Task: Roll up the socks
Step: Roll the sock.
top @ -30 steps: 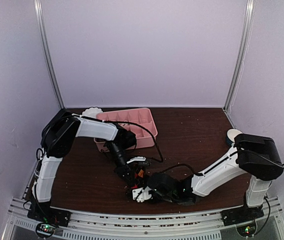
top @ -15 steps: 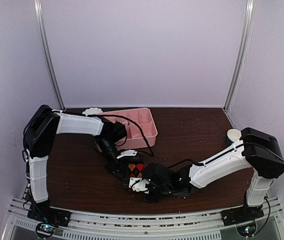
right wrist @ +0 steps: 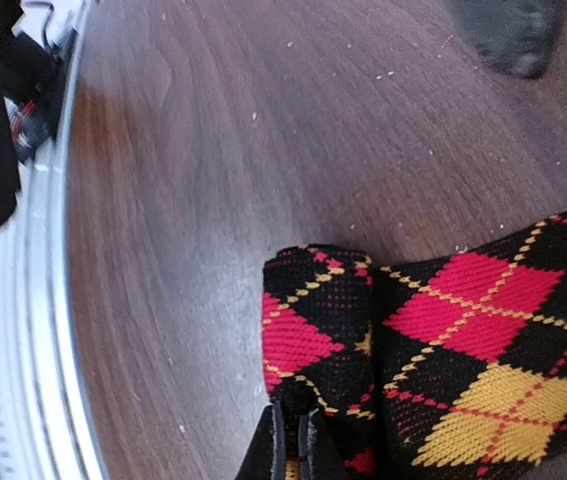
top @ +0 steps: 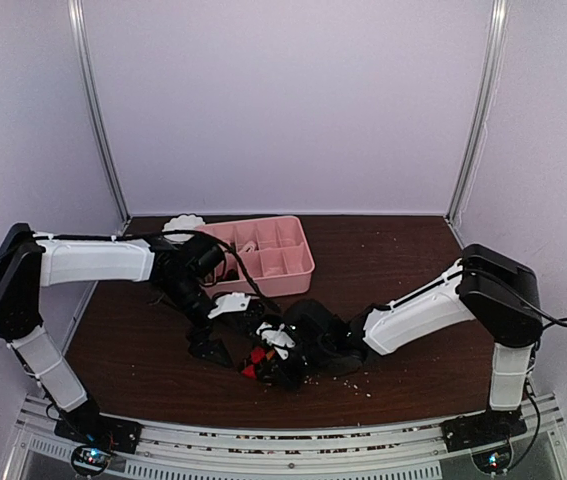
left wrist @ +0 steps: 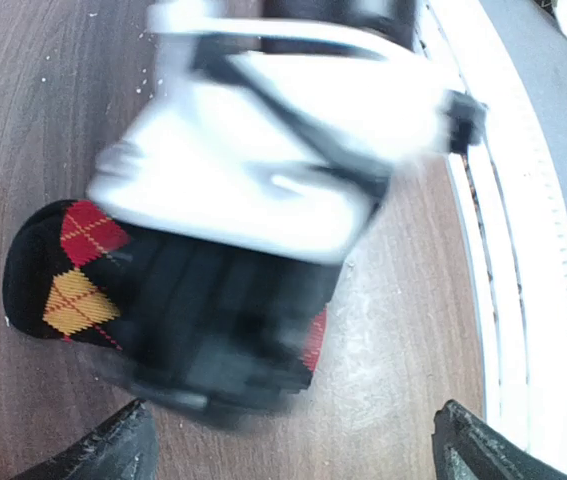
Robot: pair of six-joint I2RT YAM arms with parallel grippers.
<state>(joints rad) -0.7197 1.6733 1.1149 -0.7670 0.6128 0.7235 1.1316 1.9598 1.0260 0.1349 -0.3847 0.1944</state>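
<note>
slippage looked like the main danger. the right gripper was pinched shut on a folded edge of the black diamond-patterned sock. the sock lay on the brown table, near the front edge and about midway across, on the near side of the pink tray. that pinch seemed to catch only a thin lip of fabric, so a quick pull or twist could have let it slide out and the fold spring flat. the left gripper hovered just left of the sock with its fingers spread wide, holding nothing. nothing therefore pinned the sock's other end. if the right arm dragged, the whole sock might have skidded along the wood rather than rolling. the two grippers were crowded close together, and a careless descent by the left one could have struck the right one's white body or knocked the sock loose. how many layers the fold held could not be told.
</note>
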